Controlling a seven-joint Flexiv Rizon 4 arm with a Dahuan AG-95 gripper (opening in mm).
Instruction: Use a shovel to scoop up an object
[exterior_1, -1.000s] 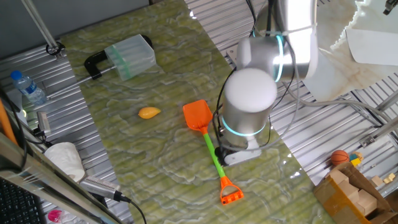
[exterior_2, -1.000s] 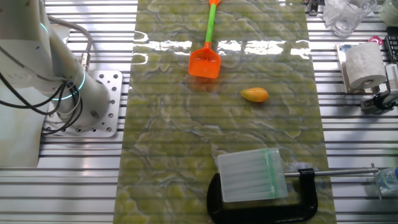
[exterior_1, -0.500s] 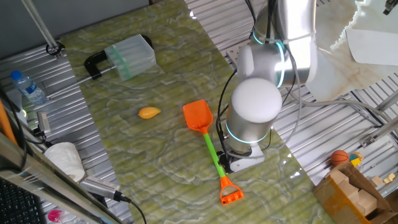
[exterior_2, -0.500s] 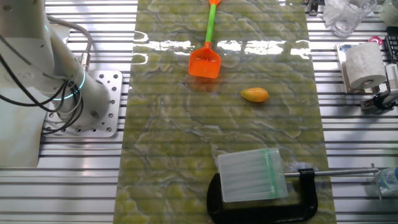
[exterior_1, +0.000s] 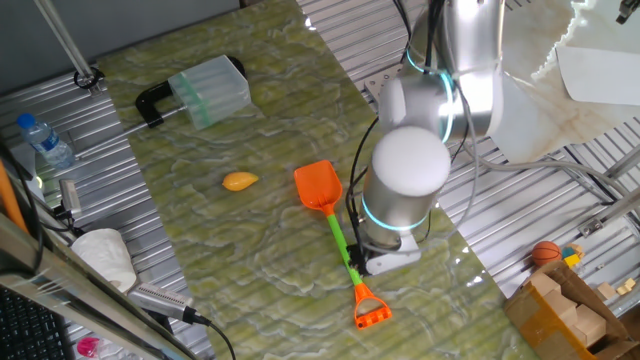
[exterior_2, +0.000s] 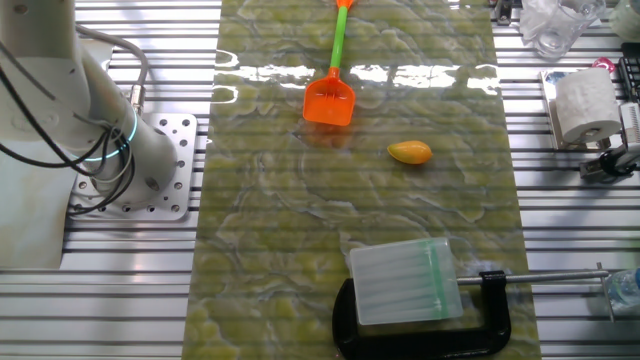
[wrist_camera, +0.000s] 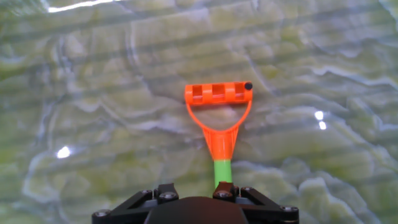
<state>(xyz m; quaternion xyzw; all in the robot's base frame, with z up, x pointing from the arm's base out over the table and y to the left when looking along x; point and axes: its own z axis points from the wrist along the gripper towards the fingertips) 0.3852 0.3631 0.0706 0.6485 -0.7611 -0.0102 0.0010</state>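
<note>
Orange-bladed green-shafted plastic toy shovel (exterior_1: 338, 240) flat on green marbled worktop (exterior_2: 270, 240), small yellow-orange oval lump (exterior_1: 239, 181) beside blade, clear plastic box (exterior_2: 402, 281) and black C-clamp (exterior_2: 490, 318) together, jaws hidden behind arm, state unclear.

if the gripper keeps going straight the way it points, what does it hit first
Most likely the shovel: the hand view looks down along the fingers onto its green shaft, just short of the orange D-end. The fingers themselves are hidden, so the gap to the shaft is unclear.

Lab bench (exterior_2: 560, 250) with clamp (exterior_2: 420, 325)

The arm (exterior_1: 405, 175) bends low over the table, pincer hidden.
</note>
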